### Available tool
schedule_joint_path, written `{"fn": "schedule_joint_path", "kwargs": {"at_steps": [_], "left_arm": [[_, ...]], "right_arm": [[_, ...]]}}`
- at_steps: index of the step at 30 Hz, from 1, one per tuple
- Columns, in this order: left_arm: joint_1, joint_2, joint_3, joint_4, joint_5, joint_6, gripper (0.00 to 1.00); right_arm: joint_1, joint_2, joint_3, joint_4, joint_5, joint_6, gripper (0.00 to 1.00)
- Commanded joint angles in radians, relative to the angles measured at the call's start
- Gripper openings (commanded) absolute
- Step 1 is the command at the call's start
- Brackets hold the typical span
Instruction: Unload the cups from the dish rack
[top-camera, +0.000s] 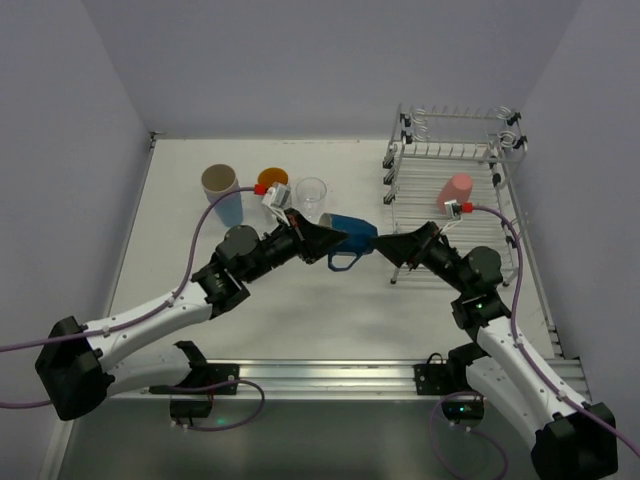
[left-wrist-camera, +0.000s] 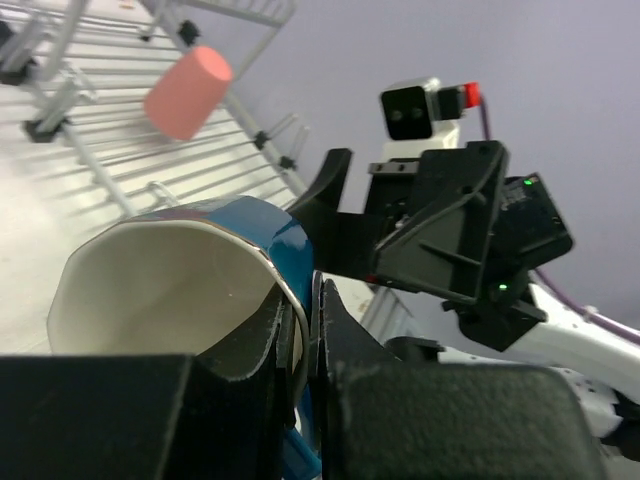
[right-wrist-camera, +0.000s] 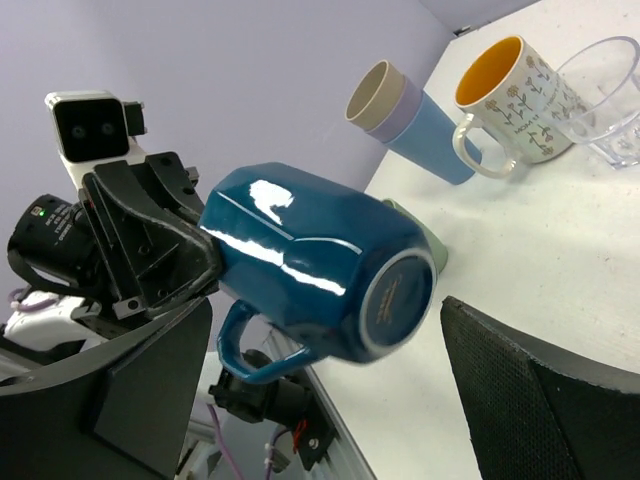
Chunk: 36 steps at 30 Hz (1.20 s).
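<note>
1. White table (top-camera: 300, 310), lavender walls (top-camera: 300, 60).
2. Your left gripper (top-camera: 333, 238) clamps the dark-blue mug (top-camera: 355, 236) by its rim; it's airborne, sideways, beside the dish rack (top-camera: 420, 195).
3. Your right gripper (top-camera: 388, 250): jaws spread either side of the mug's base.

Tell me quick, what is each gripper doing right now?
Left gripper: shut on the dark-blue mug, pinching its rim.
Right gripper: open, holding nothing.
</note>
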Motion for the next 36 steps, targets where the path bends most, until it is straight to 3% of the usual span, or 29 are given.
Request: {"fn": "schedule_joint_path", "kwargs": {"at_steps": [1,6,7,13,21,34,36], "left_arm": [[0.002,-0.089,0.041,-0.124,-0.134,0.178,0.00],[0.002,-0.040,0.161,-0.446,-0.239,0.345,0.00],[0.001,-0.020,0.189,-0.597,-0.270,0.370,0.00],[0.002,0.150,0.364,-0.925,-0.434,0.485,0.00],[0.002,0.380,0.490,-0.996,-0.511,0.564,0.00],[0.056,0.535,0.555,-0.967,-0.476,0.603,0.00],[0.060,0.541,0.559,-0.971,-0.483,0.605,0.05]], "right_arm": [[0.001,0.000,0.051,-0.010,0.012,-0.048,0.99],[0.001,-0.036,0.083,-0.183,0.079,-0.148,0.99],[0.001,-0.056,0.093,-0.226,0.097,-0.195,0.99],[0.000,-0.095,0.147,-0.427,0.216,-0.332,0.99],[0.001,-0.093,0.149,-0.489,0.271,-0.386,0.99],[-0.002,-0.024,0.199,-0.587,0.489,-0.493,0.97],[-0.005,-0.004,0.212,-0.593,0.524,-0.524,0.97]]}}
